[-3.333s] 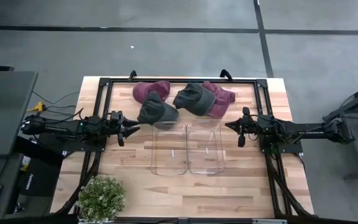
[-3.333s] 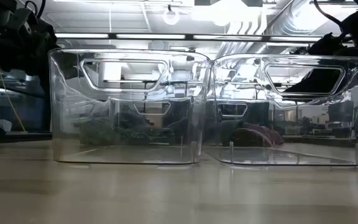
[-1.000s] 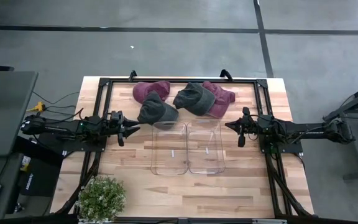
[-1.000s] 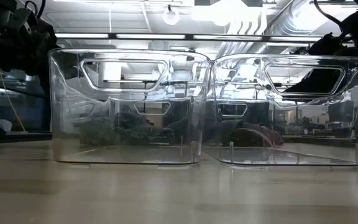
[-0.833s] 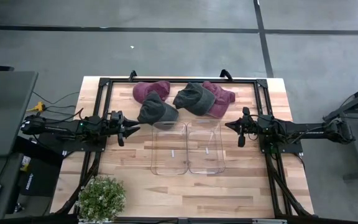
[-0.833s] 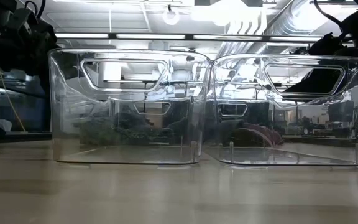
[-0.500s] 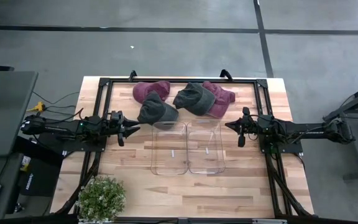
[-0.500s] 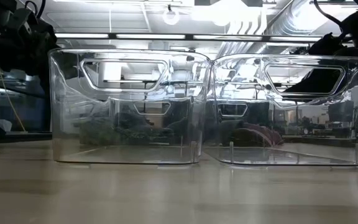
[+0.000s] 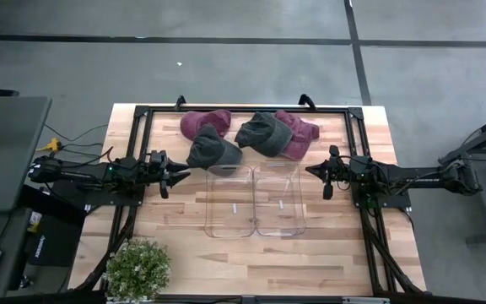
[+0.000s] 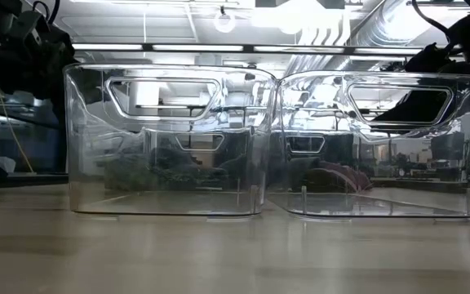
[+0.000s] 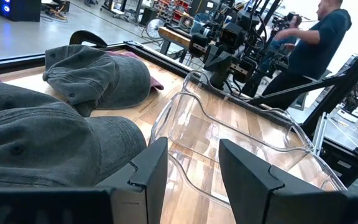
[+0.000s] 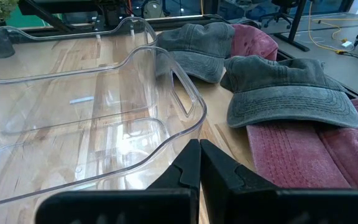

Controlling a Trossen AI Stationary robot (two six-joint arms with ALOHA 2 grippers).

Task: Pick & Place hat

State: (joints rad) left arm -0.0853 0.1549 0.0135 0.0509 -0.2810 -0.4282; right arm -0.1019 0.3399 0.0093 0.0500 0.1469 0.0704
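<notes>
Just beyond the released left tool (image 9: 181, 175) lies a grey hat (image 9: 212, 149); right tool (image 9: 311, 170) clenched, empty.

We see a grey concrete floor (image 9: 226, 67) crossed by dark seam lines around the light butcher-block wooden tabletop (image 9: 175, 253). A small green potted plant (image 9: 138, 268) sits at its near-left corner. Overhead, white fluorescent ceiling lights (image 10: 219, 20) and pale ducts glow. A person in a dark shirt (image 11: 319, 37) stands among black equipment racks.

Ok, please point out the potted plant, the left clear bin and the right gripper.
potted plant (image 9: 138, 268), high view, middle of the leaves.
left clear bin (image 9: 229, 232), high view, near rim.
right gripper (image 9: 308, 170), high view, between its fingertips.
</notes>
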